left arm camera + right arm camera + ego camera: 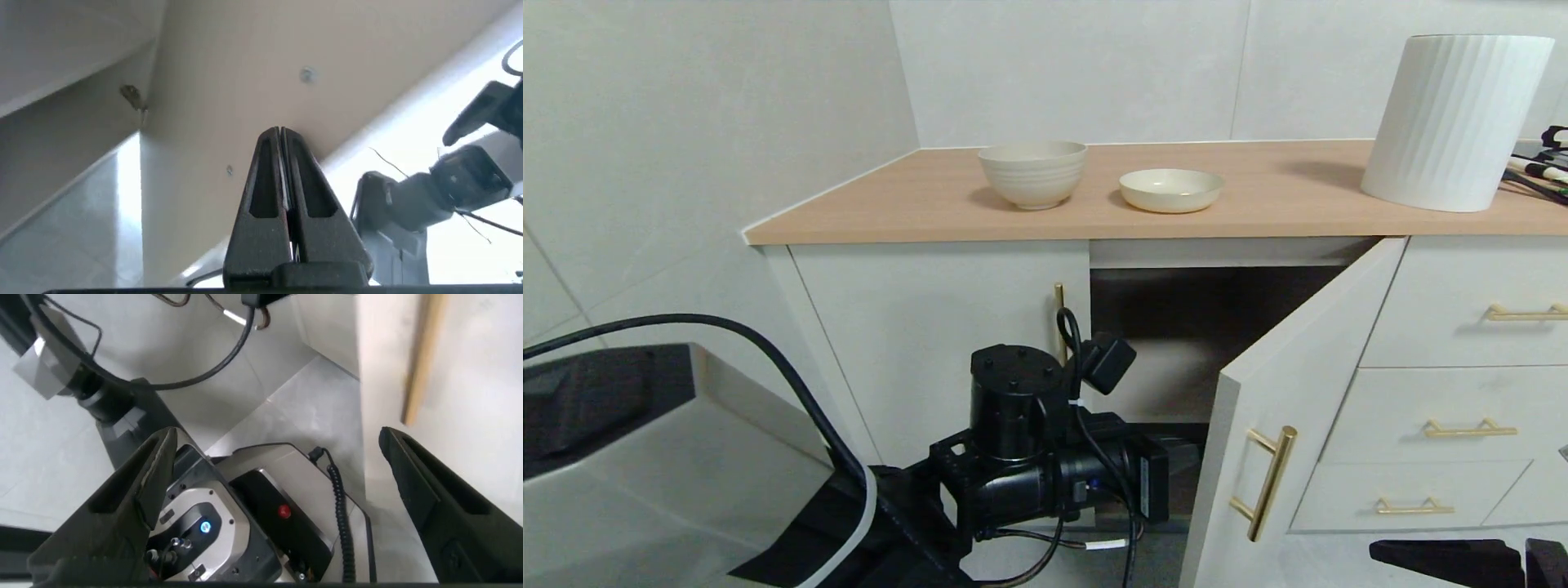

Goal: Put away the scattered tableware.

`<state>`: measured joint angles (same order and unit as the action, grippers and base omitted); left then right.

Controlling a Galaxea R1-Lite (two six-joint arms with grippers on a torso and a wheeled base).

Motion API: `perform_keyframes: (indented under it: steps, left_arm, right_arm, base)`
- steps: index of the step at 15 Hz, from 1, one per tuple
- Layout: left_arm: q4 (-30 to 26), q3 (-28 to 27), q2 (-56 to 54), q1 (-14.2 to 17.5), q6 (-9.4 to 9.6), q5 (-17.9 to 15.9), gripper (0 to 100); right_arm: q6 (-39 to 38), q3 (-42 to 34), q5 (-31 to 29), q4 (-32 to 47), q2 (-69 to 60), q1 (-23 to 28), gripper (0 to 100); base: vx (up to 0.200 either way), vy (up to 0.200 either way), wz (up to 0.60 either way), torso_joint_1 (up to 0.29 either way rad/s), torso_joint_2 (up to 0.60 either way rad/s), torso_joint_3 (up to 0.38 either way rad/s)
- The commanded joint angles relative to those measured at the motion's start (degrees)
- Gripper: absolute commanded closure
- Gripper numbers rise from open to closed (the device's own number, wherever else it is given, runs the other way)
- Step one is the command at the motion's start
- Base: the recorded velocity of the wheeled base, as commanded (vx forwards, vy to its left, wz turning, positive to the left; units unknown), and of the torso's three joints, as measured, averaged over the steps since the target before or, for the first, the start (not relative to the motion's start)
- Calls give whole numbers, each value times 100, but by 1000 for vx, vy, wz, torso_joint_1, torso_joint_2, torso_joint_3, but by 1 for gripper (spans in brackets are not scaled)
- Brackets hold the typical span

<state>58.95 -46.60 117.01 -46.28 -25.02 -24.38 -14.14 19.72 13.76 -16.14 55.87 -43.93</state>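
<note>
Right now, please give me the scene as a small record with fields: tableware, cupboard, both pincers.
tableware: deep bowl and shallow dish, apart, on the counter
cupboard door: open, under the counter
left pincer: shut, empty
right pincer: open, empty
other: white ribbed container farther right on the counter

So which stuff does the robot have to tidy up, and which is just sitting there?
To tidy: deep bowl, shallow dish, with the open cupboard likely for them.
Just sitting there: white ribbed container, pens, drawers.

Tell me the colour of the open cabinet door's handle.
The handle is gold; the head view shows it best.
</note>
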Motion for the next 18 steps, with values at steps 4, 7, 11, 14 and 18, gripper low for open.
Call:
perform_keyframes:
  steps: [4,7,11,14,18]
  left_arm:
    - [-332,-516,235,40,-3,12,100]
    - [-596,-868,332,57,-3,21,100]
    - [-789,-1202,481,66,-3,65,100]
    - [-780,-1263,551,66,5,65,100]
    - [-859,-1536,762,66,-3,135,100]
  right_arm:
    - [-1,-4,4,-3,12,-1,0]
    - [-1,-4,-5,-3,12,-1,0]
    - [-1,-4,-5,-3,12,-1,0]
    - [-1,-4,-5,-3,12,-1,0]
    - [-1,-12,4,-3,12,-1,0]
  base:
    - [0,0,0,0,0,0]
    - [0,0,0,0,0,0]
    - [-150,0,0,4,2,2]
    - [0,0,0,0,0,0]
    - [0,0,0,0,0,0]
